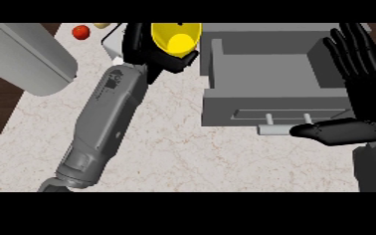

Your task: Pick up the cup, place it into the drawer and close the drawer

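The yellow cup (176, 37) is gripped by the curled fingers of the left hand (150, 55), just left of the open drawer (275, 107). The right hand (352, 64) is held open, resting. The drawer wall could be clipped if the cup is carried low.

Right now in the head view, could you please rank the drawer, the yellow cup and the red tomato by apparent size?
1. Drawer, open, largest.
2. Yellow cup, in the left hand.
3. Red tomato, smallest, though farther away.
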Tool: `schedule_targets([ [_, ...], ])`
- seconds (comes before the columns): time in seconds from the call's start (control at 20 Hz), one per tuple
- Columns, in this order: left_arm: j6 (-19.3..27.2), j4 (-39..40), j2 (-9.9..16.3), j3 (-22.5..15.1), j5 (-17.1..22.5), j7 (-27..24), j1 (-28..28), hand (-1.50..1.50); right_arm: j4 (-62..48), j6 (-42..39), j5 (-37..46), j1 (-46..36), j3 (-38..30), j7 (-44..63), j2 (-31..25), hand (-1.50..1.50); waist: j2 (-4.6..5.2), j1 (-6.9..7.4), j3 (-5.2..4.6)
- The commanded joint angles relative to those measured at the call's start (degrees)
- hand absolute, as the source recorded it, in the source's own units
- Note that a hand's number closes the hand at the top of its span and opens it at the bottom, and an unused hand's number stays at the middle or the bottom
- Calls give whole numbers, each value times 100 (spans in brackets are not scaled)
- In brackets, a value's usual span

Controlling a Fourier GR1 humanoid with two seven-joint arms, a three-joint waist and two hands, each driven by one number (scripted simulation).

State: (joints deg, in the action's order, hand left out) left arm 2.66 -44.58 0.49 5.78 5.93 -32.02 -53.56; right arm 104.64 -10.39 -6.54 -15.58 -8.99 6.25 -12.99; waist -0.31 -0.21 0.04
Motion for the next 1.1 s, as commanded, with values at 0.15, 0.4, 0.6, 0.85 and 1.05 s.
schedule_targets([
  [0.15, 881, 303, -48, -216, 29, 1160, -1381, 150, -118, 33, 39, -130, -39, -60, -5, -150, 43, -76, -2],
  [0.4, 1604, 1421, -48, -847, 506, 1621, -2175, 150, -296, -94, -93, -478, -64, 129, -152, -150, 100, -302, 1],
  [0.6, 1733, 2164, -49, -1069, 612, 1726, -2520, 150, -468, -20, 152, -362, 86, -418, 84, -150, 145, -371, 6],
  [0.85, 1541, 2749, -49, -1604, 773, 1764, -2416, 150, -177, -171, -6, -283, 207, -324, 108, -150, 185, -659, 8],
  [1.05, 1176, 2937, -49, -2028, 842, 2153, -2426, 150, -221, -440, -339, -313, -1, -296, -96, -150, 230, -936, 14],
])
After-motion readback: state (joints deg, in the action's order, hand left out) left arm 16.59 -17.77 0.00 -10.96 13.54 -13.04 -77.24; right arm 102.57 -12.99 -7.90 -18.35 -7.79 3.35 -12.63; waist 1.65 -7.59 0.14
